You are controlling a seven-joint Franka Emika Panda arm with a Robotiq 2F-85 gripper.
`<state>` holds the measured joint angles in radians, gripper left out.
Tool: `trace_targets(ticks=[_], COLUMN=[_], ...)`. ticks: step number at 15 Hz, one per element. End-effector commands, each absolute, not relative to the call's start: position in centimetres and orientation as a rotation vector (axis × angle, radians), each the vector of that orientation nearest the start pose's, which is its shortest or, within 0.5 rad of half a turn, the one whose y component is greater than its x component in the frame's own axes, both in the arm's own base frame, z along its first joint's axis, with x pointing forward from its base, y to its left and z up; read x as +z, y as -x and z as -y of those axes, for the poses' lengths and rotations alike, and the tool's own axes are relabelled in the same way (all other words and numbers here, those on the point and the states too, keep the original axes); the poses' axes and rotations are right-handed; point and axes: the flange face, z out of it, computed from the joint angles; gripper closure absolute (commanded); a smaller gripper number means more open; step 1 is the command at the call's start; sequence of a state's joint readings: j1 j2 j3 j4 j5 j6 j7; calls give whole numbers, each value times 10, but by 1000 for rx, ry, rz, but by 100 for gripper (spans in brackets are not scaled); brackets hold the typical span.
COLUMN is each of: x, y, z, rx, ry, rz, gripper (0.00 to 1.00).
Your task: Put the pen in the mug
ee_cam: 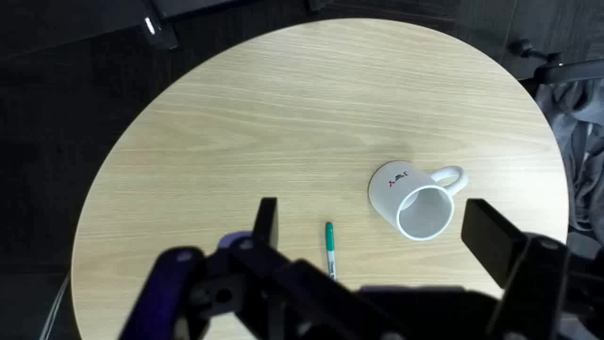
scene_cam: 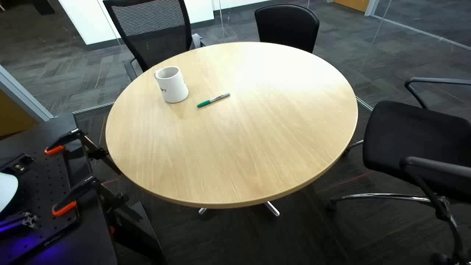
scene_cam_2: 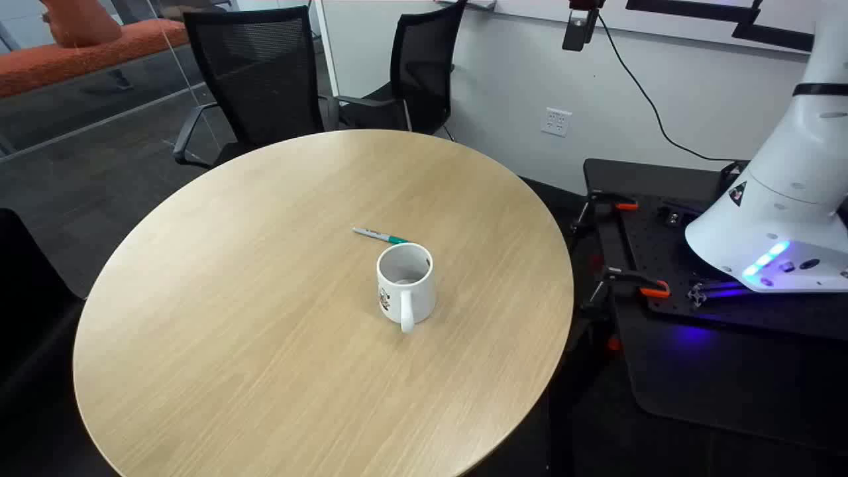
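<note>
Pen flat beside mug, ungripped; gripper spread wide.
Pen lies on the table, on the mug's side away from its handle, green end nearer the mug, small gap between. Mug stands upright, mouth up. Gripper is well apart from the mug, pinching nothing; in the wrist view it appears to cover the pen's grey end. Judgement: pen should be light, stiff and smooth, apt to roll if nudged. Take it mid-barrel, across its length, closing low against the table. Mug looks ceramic, so probably breakable; a knock during the pick is the main worry there.
</note>
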<state>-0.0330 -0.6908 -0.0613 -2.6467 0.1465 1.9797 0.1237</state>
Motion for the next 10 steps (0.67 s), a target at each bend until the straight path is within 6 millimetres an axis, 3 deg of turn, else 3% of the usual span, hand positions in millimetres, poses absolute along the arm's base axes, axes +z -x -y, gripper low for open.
trace_targets(ticks=[1, 7, 10], x=[458, 459, 470], y=[-339, -341, -356], z=[23, 24, 22], rx=[-26, -39, -174], ry=[2942, 2947, 3002], rz=[-386, -391, -433], gripper=[0, 0, 0])
